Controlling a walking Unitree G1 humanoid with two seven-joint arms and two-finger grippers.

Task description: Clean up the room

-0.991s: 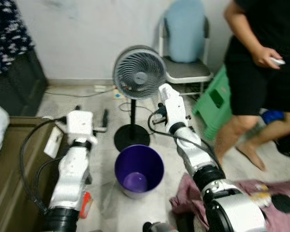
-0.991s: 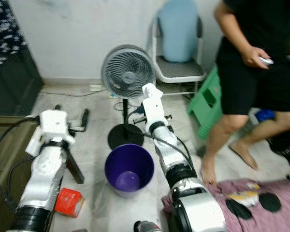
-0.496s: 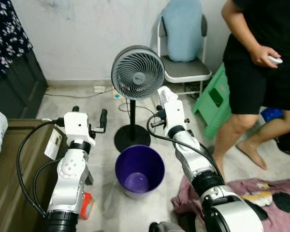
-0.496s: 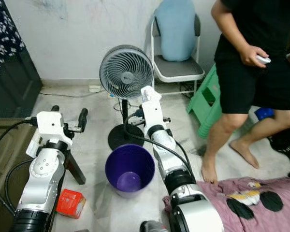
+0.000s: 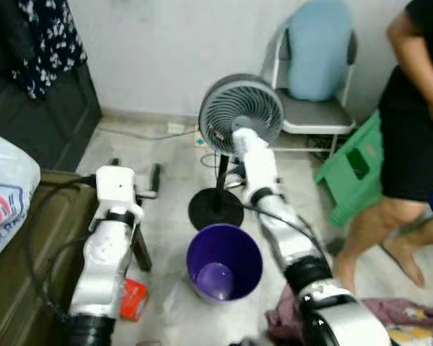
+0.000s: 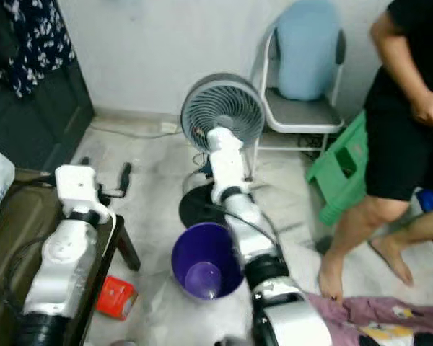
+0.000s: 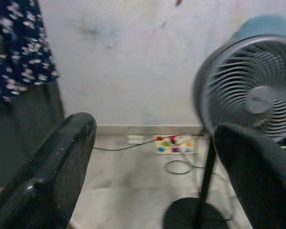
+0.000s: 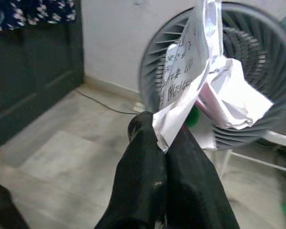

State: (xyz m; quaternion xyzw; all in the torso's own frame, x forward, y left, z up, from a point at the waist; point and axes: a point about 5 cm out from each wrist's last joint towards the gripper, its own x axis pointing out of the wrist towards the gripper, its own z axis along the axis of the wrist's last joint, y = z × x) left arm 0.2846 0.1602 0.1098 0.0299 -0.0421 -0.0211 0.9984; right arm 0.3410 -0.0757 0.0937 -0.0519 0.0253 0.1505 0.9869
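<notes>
The right pincer (image 8: 164, 138) is clenched on one corner of a crumpled paper (image 8: 200, 81), light and easy to tear, held up before the fan (image 5: 239, 114), beyond the purple bin (image 5: 224, 261); the left pincer (image 7: 152, 157) hovers released.

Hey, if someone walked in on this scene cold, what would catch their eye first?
Probably the crumpled paper pinched in the right gripper, held up in front of the grey fan. Next, the purple bin on the floor between the two arms, just before the fan's base. A person in black stands at the right by a green stool, and the left gripper hangs open.
</notes>
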